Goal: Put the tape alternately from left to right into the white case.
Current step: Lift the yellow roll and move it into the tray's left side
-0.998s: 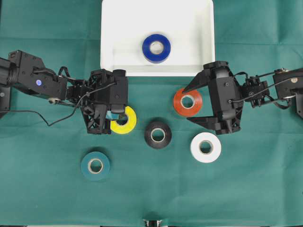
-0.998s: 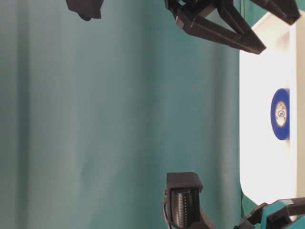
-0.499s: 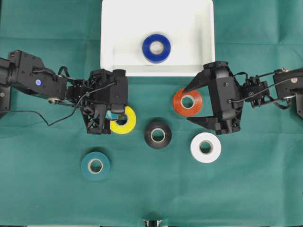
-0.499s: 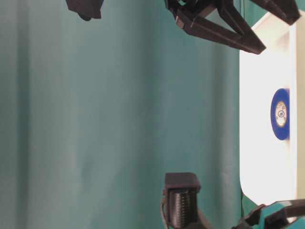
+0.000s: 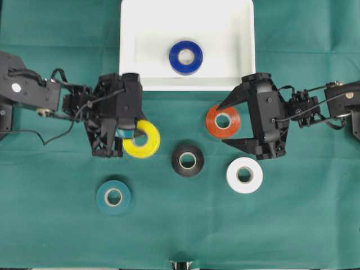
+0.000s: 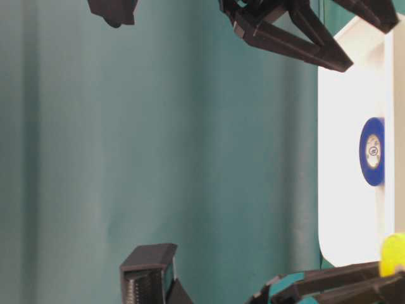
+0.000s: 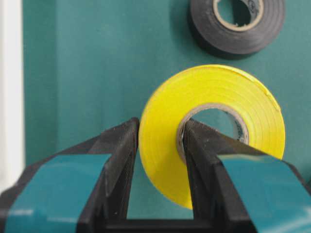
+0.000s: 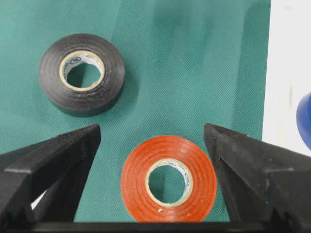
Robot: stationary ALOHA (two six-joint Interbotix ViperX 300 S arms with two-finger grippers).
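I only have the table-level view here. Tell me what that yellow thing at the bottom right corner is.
Observer: It's the yellow tape roll; the left gripper is shut on it, one finger through the core, one outside.
Operator: Report what's in front of the right gripper.
Observer: The red roll lies flat on the cloth between the open right gripper's fingers, untouched.
Operator: List what's in the white case.
Observer: Only the blue roll is in the white case.
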